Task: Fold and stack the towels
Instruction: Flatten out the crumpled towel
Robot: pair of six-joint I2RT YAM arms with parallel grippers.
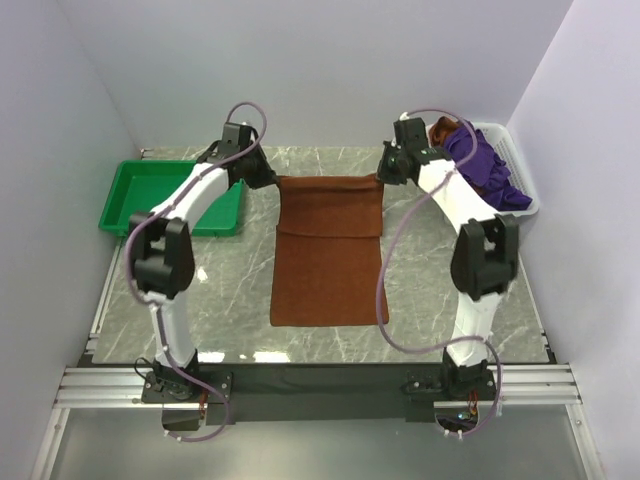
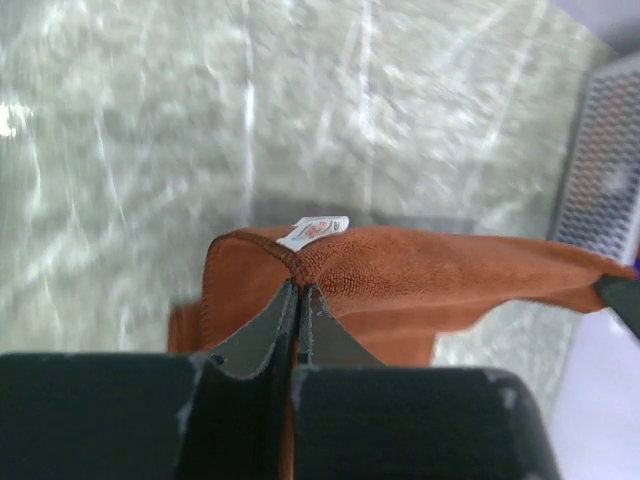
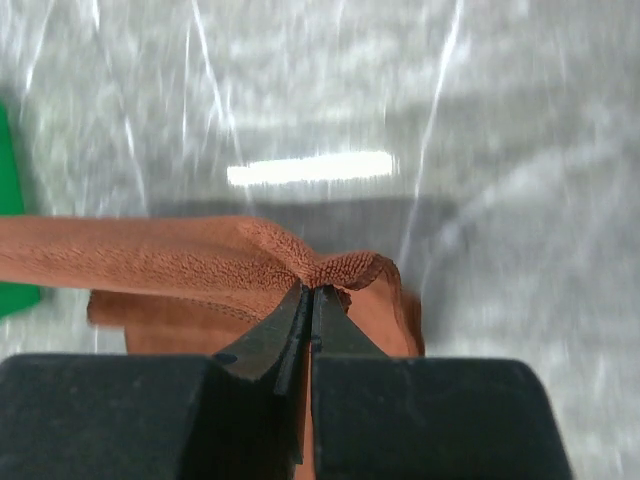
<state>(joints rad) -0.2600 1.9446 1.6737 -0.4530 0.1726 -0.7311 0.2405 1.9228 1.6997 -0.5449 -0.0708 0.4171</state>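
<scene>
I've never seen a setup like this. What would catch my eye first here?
The rust-brown towel in the middle of the table stands out. The left tool and right tool each pinch a far corner, holding that edge up while the near part lies flat. At far right a white basket holds purple towels, and a green tray sits far left.

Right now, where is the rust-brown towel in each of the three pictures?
Top external: rust-brown towel at centre, far edge raised.
Left wrist: lower centre, corner pinched in the left gripper.
Right wrist: lower left, corner pinched in the right gripper.
Shared landmark: the marble table.
</scene>
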